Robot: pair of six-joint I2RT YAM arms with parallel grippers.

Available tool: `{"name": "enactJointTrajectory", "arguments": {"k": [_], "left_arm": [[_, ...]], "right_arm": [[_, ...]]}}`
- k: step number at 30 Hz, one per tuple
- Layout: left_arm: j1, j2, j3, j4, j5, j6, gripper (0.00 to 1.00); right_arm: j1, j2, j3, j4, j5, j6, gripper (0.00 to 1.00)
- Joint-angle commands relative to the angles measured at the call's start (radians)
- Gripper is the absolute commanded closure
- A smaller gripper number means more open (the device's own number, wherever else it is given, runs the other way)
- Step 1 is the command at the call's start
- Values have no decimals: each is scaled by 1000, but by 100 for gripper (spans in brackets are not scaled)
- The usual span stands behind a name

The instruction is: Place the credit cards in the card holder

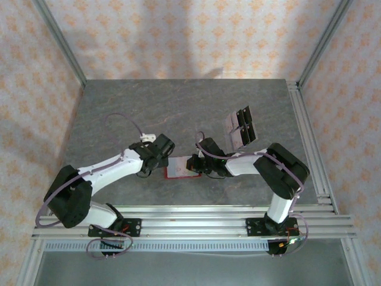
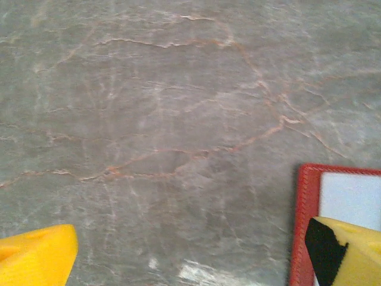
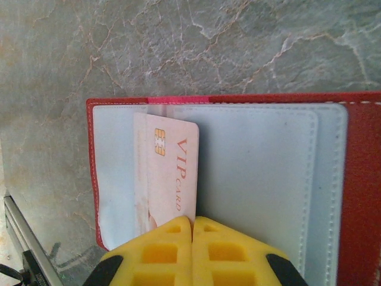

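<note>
One wallet (image 3: 256, 179), one card (image 3: 169, 173) inside, at your fully closed right gripper (image 3: 191, 223); left gripper (image 2: 190, 250) spread wide, empty; loose cards (image 1: 241, 128) at two o'clock.

This looks like a robot test cell in a lab. A grey, marble-veined tabletop (image 1: 178, 107) is boxed in by bare aluminium frame posts (image 1: 59, 42) at the far left and far right. Pale pink patterned backdrop sheets (image 1: 190, 36) serve as walls. Along the near edge, slotted aluminium rails (image 1: 196, 215) carry two white-and-black robot arms (image 1: 107, 170) bolted side by side.
</note>
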Motion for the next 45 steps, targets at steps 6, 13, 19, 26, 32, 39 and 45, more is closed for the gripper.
{"name": "enactJointTrajectory", "arguments": {"k": [6,13,19,26,32,39,45], "left_arm": [[13,61,-65,15,-12,-1,0],[12,119,-81,56,13,16,0],[12,134,-79,84,35,28,0],[10,145,-87,103,51,23,0],[9,144,-106,122,56,13,0],[9,141,-122,134,58,12,0],[9,137,-126,141,58,12,0]], "right_arm": [[12,30,29,-50,3,-8,100],[13,44,41,-61,-6,-12,100],[22,68,75,-82,-15,-19,100],[24,43,101,-144,-6,-46,81],[23,-42,160,-314,54,-106,52],[23,-59,244,-506,148,-166,51],[22,-12,304,-560,149,-185,86]]}}
